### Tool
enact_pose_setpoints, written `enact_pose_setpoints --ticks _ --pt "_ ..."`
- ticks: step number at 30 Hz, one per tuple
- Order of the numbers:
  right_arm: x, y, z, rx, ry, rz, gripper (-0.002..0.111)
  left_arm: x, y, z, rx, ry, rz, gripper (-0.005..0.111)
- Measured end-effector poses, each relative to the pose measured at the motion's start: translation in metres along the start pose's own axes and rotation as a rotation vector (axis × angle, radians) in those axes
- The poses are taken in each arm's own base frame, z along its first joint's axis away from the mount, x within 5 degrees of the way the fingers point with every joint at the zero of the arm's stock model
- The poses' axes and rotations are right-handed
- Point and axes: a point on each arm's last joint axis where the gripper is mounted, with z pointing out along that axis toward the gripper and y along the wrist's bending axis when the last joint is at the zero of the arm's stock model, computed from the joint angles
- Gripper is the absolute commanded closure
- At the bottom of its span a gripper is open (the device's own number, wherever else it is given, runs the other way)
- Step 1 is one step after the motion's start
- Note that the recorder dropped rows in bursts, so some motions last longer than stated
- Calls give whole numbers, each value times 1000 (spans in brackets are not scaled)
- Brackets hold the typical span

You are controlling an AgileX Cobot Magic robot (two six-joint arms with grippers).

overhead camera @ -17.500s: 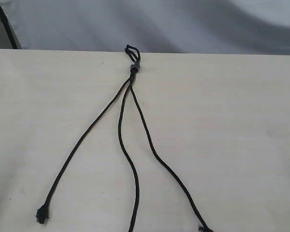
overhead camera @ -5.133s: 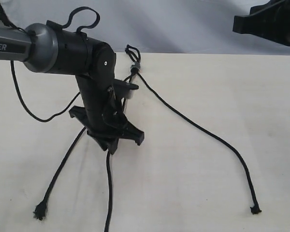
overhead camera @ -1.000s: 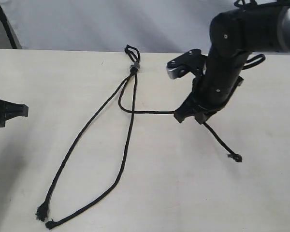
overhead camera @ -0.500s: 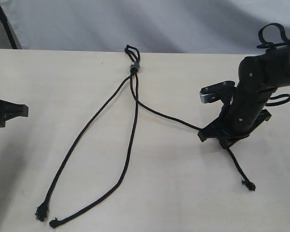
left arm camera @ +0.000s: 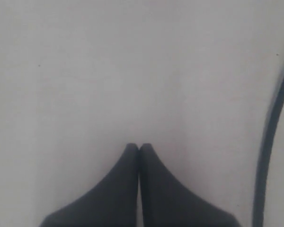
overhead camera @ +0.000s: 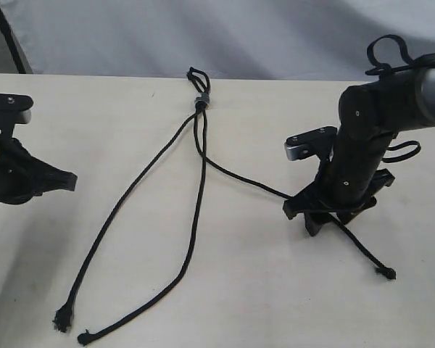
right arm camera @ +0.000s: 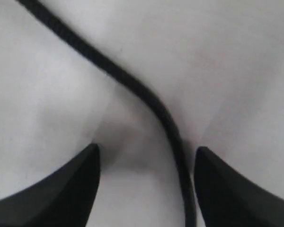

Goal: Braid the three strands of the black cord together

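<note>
Left gripper (overhead camera: 65, 180) cropped by exterior view's edge; right strand (overhead camera: 239, 176) partly hidden behind right gripper (overhead camera: 313, 221); wrist views blurry.

I see the black cord (overhead camera: 202, 174) as matt woven fibre | table (overhead camera: 239, 290) pale, wood-look, smooth, matt | left gripper (left arm camera: 139, 146) and right gripper (right arm camera: 146, 147) matt black plastic | backdrop (overhead camera: 275, 36) grey cloth, softly creased

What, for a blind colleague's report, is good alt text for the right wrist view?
A thin matte black woven strand lies loose on the pale table, curving between the parted black jaws of the open right gripper, ungripped.
</note>
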Motion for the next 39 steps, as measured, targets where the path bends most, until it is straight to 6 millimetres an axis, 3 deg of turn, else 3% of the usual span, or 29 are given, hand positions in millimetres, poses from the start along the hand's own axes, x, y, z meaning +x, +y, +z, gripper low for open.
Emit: enact_pose_setpoints --ticks 3,6,10,13,19,22,33,39 --pt "-2 1 -18 -13 -10 5 50 2 -16 -1 29 0 56 107" --pt "-6 0 -51 -11 -134 12 50 6 -39 -3 72 1 135 107" --pt "-6 0 -97 -7 -332 21 50 17 -79 -9 150 4 257 106" --pt "1 0 -118 0 -447 22 50 32 -112 -17 219 11 360 98" --pt "12 0 -118 5 -533 23 50 63 -154 -32 302 50 515 61" --pt "14 1 -111 5 -533 23 50 72 -165 -34 322 62 546 56" --pt "15 1 -105 6 -553 23 50 87 -172 0 295 146 544 69" --pt "15 1 -105 6 -562 24 50 90 -174 8 297 150 545 106"
